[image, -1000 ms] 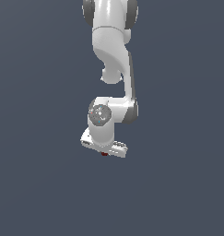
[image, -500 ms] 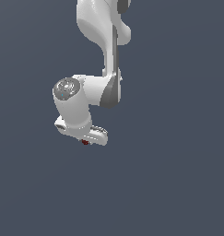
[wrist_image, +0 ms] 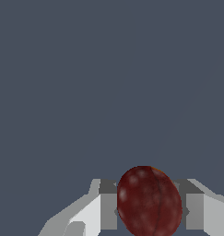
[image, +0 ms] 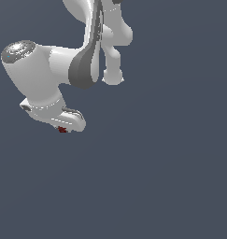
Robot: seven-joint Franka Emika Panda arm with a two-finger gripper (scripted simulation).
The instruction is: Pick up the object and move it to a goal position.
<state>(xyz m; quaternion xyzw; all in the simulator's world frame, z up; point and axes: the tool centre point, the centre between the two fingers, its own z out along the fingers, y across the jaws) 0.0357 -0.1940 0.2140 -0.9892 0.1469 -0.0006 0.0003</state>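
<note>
- Where the exterior view takes in the scene, the glossy white, jointed robot arm (image: pixel 94 51) comes down from the top edge and bends toward the exterior view's left, ending in a fat white wrist housing with a grey speckled cap (image: pixel 17 50).
- Under that housing sits the white robot gripper (image: pixel 63 127), tilted, in the upper part of the exterior view's left half.
- A tiny dark red, roughly round lumpy object (image: pixel 62 130) peeks out at the gripper's lower edge, touching it; only a speck of it shows, far smaller than the gripper body.
- From this side I cannot make out the fingers themselves, so the grip is not readable here.
- All around is a flat, dark blue-grey background (image: pixel 171 177); no surface edge can be told beneath the arm.
- Seen from the wrist view, the same dark red object (wrist_image: pixel 149 202) looms large, egg-shaped, mottled with paler flecks and a faint dark seam running down it.
- It sits between the two grey-and-white fingers (wrist_image: pixel 108 205) of the gripper (wrist_image: pixel 150 207), one pad on each flank and both touching it, so the pincer is drawn in narrow and clamped on the object.
- Behind the object and fingers lies only the plain blue-grey background (wrist_image: pixel 85 83).
</note>
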